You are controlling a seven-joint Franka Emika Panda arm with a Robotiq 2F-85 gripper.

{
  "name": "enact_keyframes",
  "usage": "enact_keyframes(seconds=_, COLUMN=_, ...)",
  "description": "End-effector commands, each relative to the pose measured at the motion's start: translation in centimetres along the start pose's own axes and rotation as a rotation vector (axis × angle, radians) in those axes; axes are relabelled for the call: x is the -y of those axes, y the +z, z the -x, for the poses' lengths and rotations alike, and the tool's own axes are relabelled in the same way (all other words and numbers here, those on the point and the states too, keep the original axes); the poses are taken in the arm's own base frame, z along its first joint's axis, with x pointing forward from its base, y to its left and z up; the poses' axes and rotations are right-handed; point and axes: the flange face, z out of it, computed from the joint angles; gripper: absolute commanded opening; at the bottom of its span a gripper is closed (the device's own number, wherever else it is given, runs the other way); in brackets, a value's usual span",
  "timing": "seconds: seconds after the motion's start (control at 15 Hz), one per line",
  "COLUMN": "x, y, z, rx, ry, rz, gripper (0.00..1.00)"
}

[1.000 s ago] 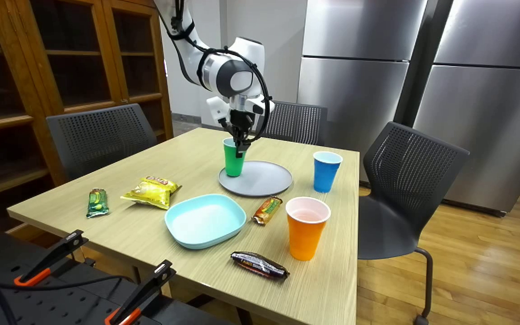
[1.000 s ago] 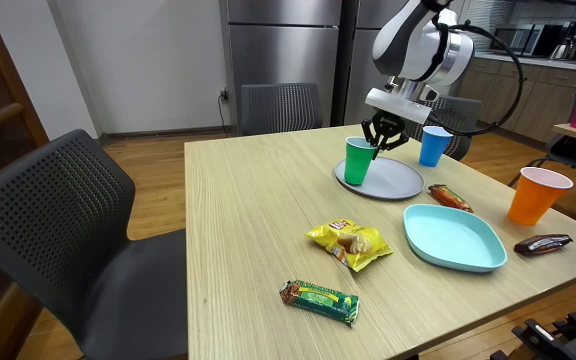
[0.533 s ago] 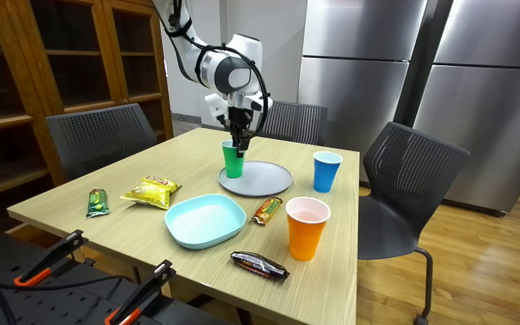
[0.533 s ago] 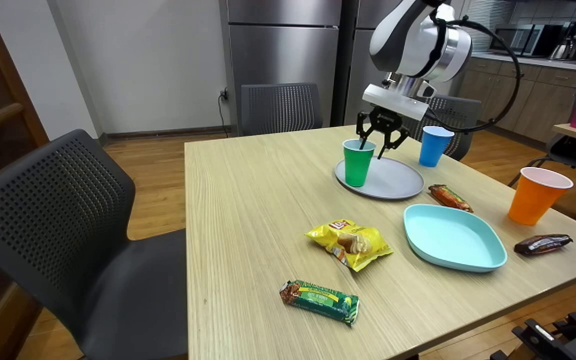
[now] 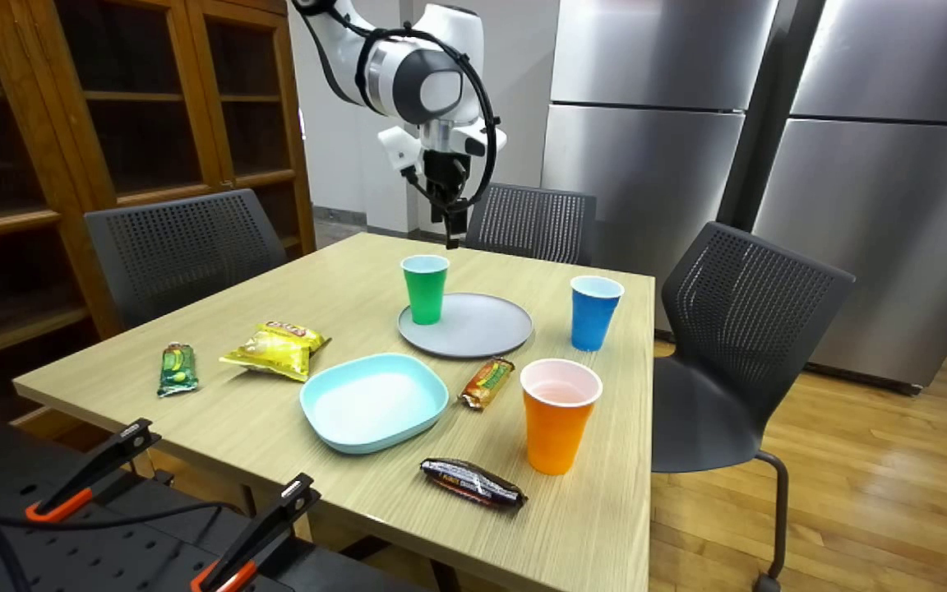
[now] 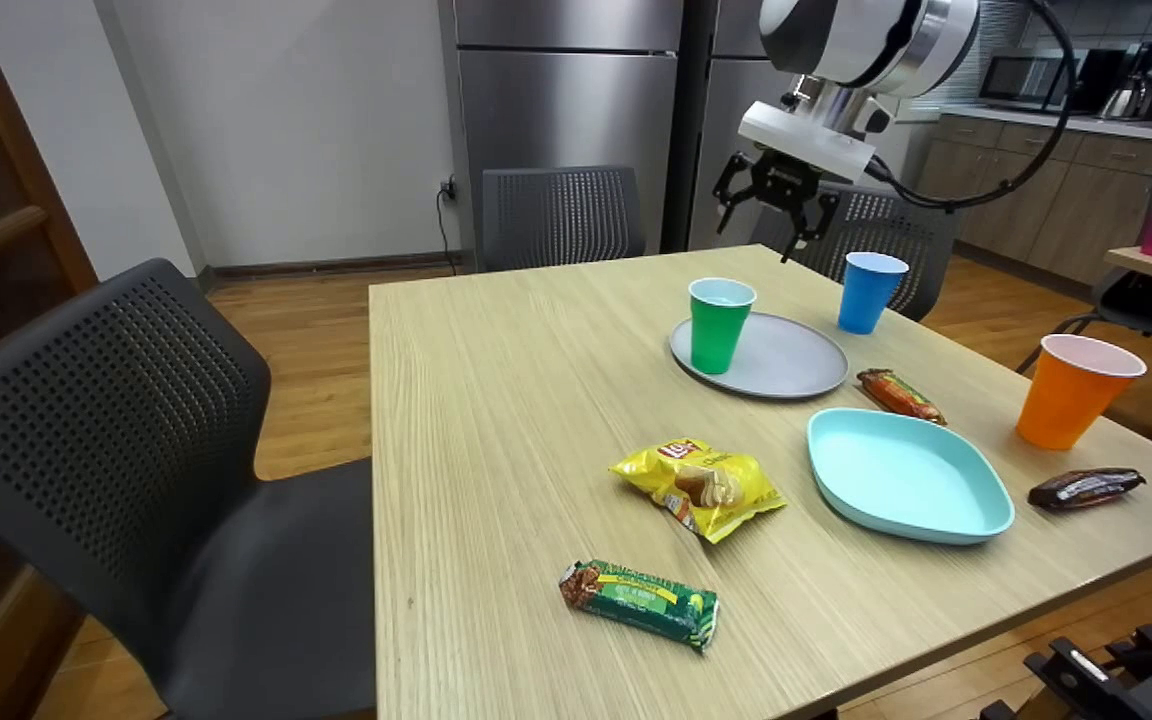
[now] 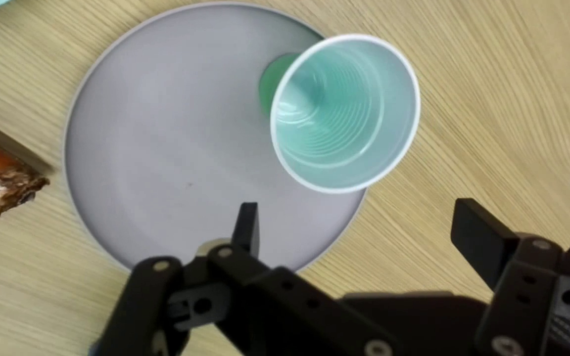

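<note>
On the table lies a plate. Higher up hangs the tool, its jaws wide apart, holding nothing. The green cup stands upright on the plate, near the rim: lower than the tool and, in the wrist view, ahead of it; mostly its pale inside shows.

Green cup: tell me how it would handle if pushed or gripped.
The green cup has thin-looking, ridged walls, so it would probably flex under a squeeze. It appears empty, so likely light. Its base is narrower than its rim, so a high push might tip it.
</note>
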Motion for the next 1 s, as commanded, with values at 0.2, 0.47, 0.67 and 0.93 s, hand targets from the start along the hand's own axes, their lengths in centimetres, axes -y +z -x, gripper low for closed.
enact_keyframes(seconds=0.2, x=-2.8, y=-4.6, z=-2.3, rx=-0.037, ry=0.115, rz=-0.019, gripper=1.0)
enact_keyframes(seconds=0.47, x=-2.8, y=-3.7, z=-3.1, rx=-0.053, ry=0.089, rz=-0.01, gripper=1.0)
enact_keyframes(seconds=0.67, x=-2.8, y=-3.6, z=-3.0, rx=-0.052, ry=0.089, rz=-0.009, gripper=1.0)
enact_keyframes(seconds=0.93, x=-2.2, y=-3.2, z=-3.4, rx=-0.053, ry=0.168, rz=-0.006, gripper=1.0)
